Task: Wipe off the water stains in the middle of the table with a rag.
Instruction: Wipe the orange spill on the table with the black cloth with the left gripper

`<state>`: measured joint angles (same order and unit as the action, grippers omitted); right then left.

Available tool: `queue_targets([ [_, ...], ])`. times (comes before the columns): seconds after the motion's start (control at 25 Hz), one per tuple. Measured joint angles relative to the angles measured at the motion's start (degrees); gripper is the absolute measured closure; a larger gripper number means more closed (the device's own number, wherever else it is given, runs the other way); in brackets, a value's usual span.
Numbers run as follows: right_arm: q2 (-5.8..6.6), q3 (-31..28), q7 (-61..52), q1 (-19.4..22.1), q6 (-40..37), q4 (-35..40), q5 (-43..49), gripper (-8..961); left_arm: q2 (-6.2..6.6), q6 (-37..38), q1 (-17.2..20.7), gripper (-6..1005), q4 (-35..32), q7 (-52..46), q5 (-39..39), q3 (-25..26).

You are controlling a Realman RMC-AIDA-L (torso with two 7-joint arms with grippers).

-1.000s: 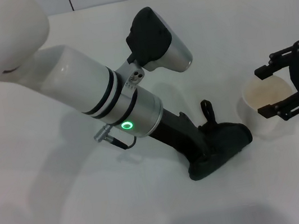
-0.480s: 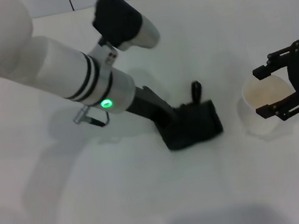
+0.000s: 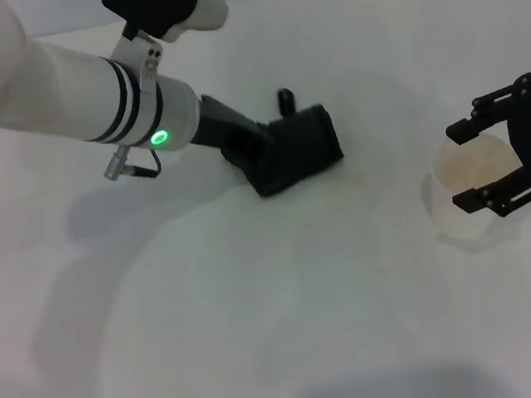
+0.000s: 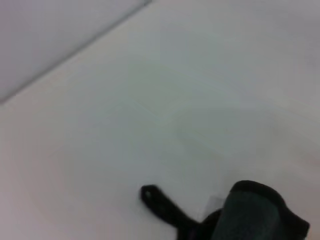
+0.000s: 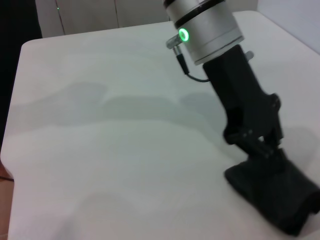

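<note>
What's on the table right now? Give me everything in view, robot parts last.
table: one, white, spans the whole head view.
rag: one, black with a loop tag, mid-table, pinched in the left gripper.
cup: one, white, at the table's right side, below the right gripper's fingers.
water stains: none that I can make out on the bare surface.
left gripper: one, black, closed on the rag, arm reaching in from the far left.
right gripper: one, black, open above the cup.
</note>
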<state>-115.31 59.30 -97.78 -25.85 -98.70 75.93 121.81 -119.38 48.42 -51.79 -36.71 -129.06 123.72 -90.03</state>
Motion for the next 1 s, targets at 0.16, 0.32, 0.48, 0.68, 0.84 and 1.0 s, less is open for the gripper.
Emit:
queue_targets([
  [0.16,0.00,0.0,0.0,-0.1,0.0,0.0,0.0,140,-0.20,-1.0,0.0,930,-0.2,1.0,-0.3,-0.2],
  [0.32,0.00,0.0,0.0,-0.2,0.0,0.0,0.0,140,-0.56,-0.4,-0.7,930,-0.1,3.7,-4.5,-4.8],
  [0.48,0.06,-0.2,0.0,0.0,0.0,0.3,0.0,140,-0.34,1.4,-1.6,930,-0.9,4.9,-10.0,-12.5],
  [0.68,0.09,-0.3,0.0,0.1,-0.2,0.6,0.0,140,-0.52,6.4,-1.6,930,-2.1,7.0,-11.2,-13.1],
  [0.84,0.09,-0.4,0.1,0.2,-0.4,0.6,0.0,140,-0.40,11.7,-1.4,930,-2.8,10.4,-14.2,-13.2],
  [1.0,0.09,-0.4,0.0,0.3,-0.4,0.7,0.0,140,-0.39,15.6,-1.3,930,-3.5,11.9,-15.0,-13.2],
])
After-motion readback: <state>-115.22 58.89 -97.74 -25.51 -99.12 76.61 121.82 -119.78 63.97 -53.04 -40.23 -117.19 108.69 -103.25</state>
